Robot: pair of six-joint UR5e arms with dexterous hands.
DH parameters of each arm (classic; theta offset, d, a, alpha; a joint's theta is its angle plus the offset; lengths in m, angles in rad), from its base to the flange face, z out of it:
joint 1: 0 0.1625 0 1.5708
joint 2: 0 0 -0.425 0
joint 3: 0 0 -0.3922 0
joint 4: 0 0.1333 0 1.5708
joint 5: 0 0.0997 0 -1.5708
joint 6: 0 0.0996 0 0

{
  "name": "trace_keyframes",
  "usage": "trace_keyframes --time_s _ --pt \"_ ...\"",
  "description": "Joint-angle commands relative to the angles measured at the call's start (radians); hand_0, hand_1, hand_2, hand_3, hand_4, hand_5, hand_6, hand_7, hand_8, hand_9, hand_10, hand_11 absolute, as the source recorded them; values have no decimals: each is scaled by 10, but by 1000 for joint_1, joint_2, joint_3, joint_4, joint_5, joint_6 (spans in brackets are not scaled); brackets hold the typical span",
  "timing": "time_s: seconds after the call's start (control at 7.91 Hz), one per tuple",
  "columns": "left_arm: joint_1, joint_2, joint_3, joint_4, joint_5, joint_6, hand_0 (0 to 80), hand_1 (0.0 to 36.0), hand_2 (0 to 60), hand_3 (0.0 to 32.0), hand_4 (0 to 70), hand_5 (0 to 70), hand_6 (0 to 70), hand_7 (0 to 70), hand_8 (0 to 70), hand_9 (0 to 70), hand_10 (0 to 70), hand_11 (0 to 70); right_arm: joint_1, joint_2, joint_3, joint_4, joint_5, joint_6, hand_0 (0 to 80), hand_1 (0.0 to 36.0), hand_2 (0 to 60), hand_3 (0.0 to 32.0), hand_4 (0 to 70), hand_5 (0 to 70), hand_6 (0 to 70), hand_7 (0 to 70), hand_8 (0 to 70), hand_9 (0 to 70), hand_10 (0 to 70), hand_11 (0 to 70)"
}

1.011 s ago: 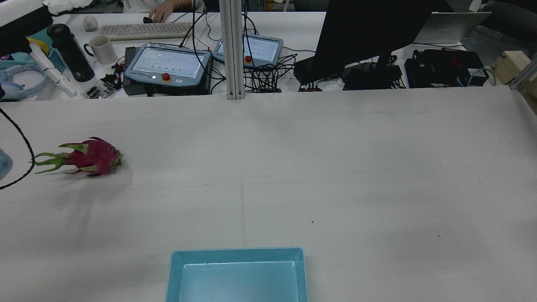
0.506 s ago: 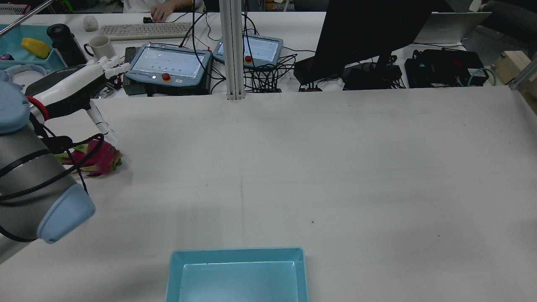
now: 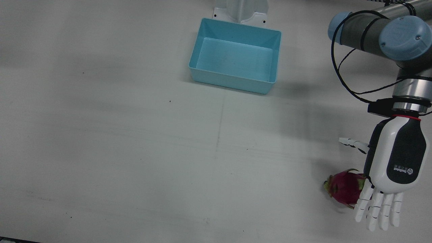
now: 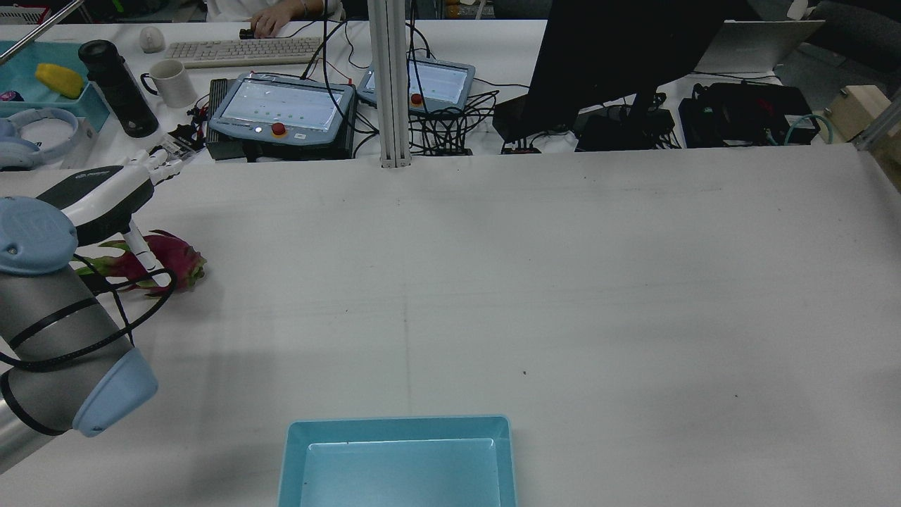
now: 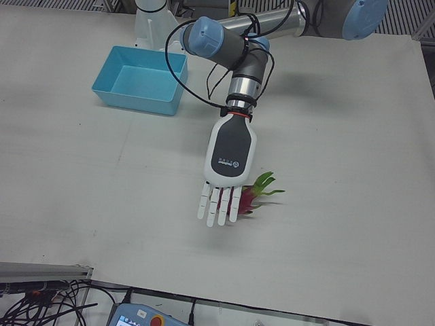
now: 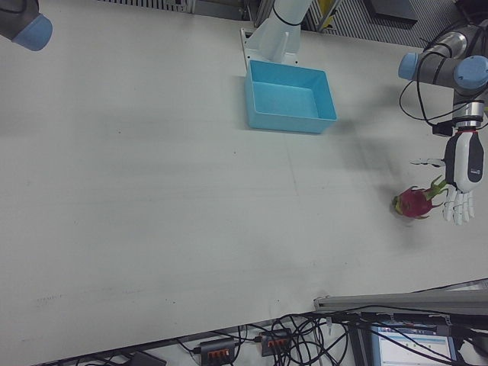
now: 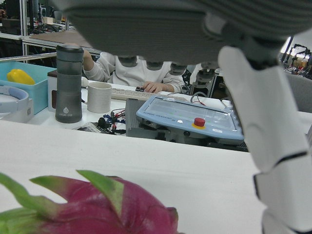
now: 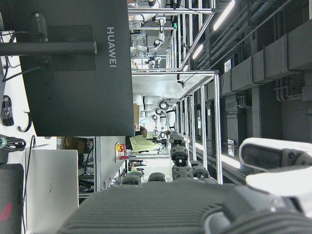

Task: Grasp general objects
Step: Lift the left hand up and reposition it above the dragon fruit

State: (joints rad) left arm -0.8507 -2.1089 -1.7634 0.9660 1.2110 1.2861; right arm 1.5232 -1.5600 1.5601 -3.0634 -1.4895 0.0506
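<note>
— Setting: robotics lab, fixed test station. White work table (image 4: pixel 563 282), bare save for a shallow blue bin (image 3: pixel 236 57) and a dragon fruit.

— Evidence?

— Grey jointed arm with blue caps (image 3: pixel 378 30), cabled, mounted on a pedestal (image 6: pixel 278 34). Two teach pendants with red stop buttons (image 4: pixel 281 109) on the adjoining desk. Tangled black cables (image 4: pixel 443 127). Aluminium-profile post (image 4: pixel 391 84).

— Staffed?

— Person seated at a keyboard (image 7: pixel 131 92), mug (image 7: pixel 99 96) and flask (image 7: pixel 68 83) nearby. Dark monitor back (image 8: pixel 73 73). Further arms visible down the hall (image 8: pixel 156 105).
</note>
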Motion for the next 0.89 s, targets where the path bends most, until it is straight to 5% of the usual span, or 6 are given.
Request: trace_keyframes --time_s 0.0,0.25,0.51,0.76 --pt "25 1 32 0 -2 -7 550 237 80 14 0 30 0 37 0 0 0 8 0 0 0 0 0 0 0 0 0 0 0 0 0 0 0 0 0 0" --pt "-98 -8 -193 129 1 -21 541 226 77 6 0 58 0 34 0 0 0 2 0 0 0 0 0 0 0 0 0 0 0 0 0 0 0 0 0 0" --pt "-238 -129 -197 178 86 -40 533 213 58 6 0 39 0 26 0 0 0 3 0 0 0 0 0 0 0 0 0 0 0 0 0 0 0 0 0 0" --pt "-271 -143 -182 180 105 -36 537 214 60 0 0 65 0 36 0 0 0 4 0 0 0 0 0 -2 0 0 0 0 0 0 0 0 0 0 0 0"
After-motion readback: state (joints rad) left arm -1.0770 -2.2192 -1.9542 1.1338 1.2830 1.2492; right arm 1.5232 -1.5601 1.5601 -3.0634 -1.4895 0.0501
